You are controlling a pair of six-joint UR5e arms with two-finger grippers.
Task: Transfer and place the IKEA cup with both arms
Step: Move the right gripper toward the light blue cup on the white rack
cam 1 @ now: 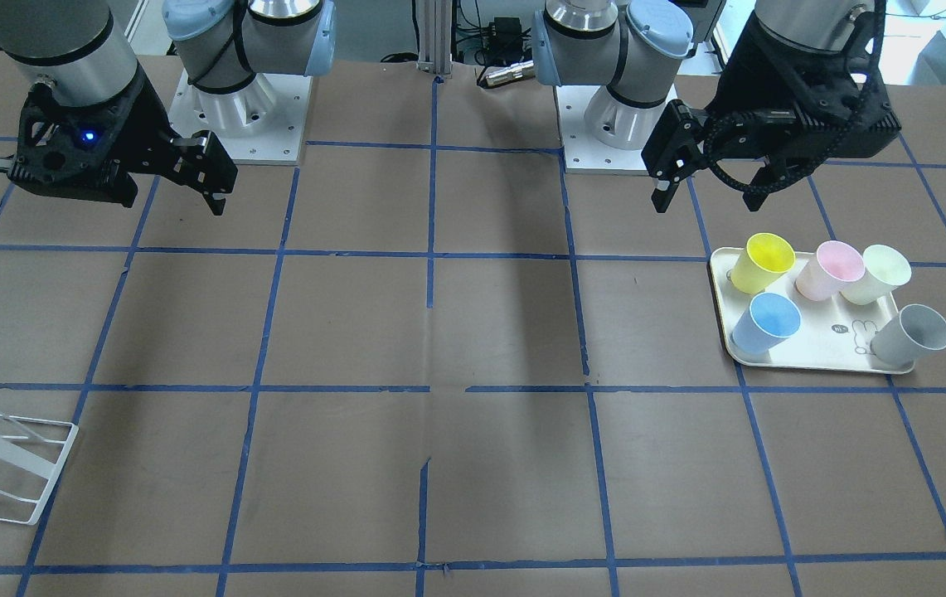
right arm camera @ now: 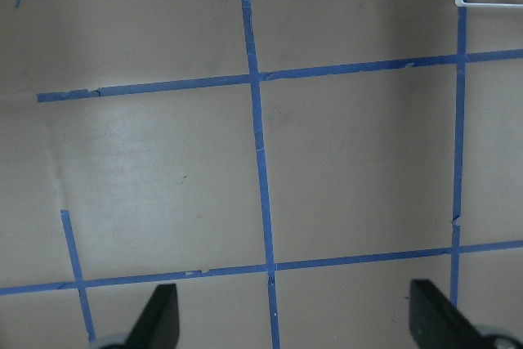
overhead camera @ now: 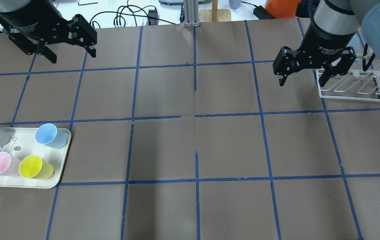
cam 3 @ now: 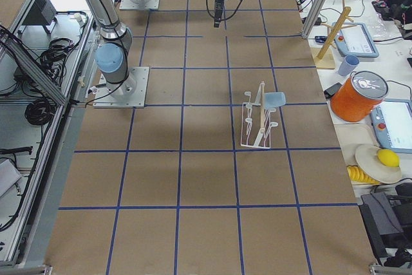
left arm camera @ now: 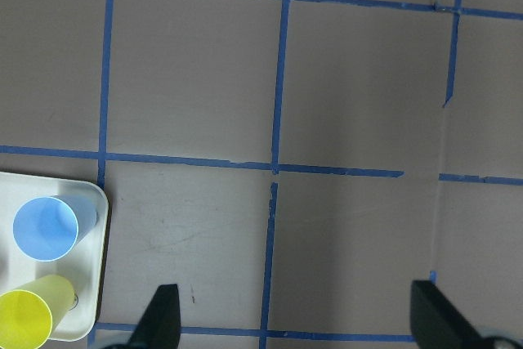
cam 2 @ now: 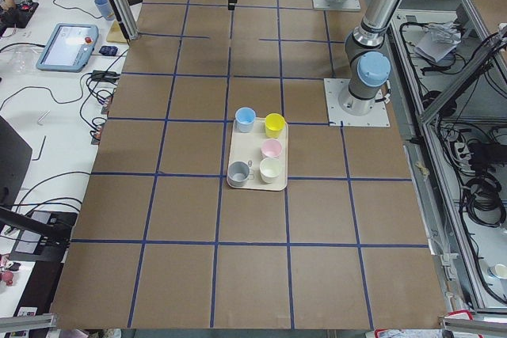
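While the blue cup [overhead camera: 49, 135] stands mouth-up on the tray [overhead camera: 26, 145] at the left end of the table [overhead camera: 229, 146], the left pincer [overhead camera: 73, 57] and right pincer [overhead camera: 301, 81] hang spread and empty, seemingly poised for a handover toward the rack [overhead camera: 349, 89].

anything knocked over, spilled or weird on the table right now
Nothing spilled or toppled. The IKEA cup and its four neighbours stand upright on the tray; another blue cup rests on the white rack. The only blemish: the blue tape grid has gaps and frayed ends near the centre.
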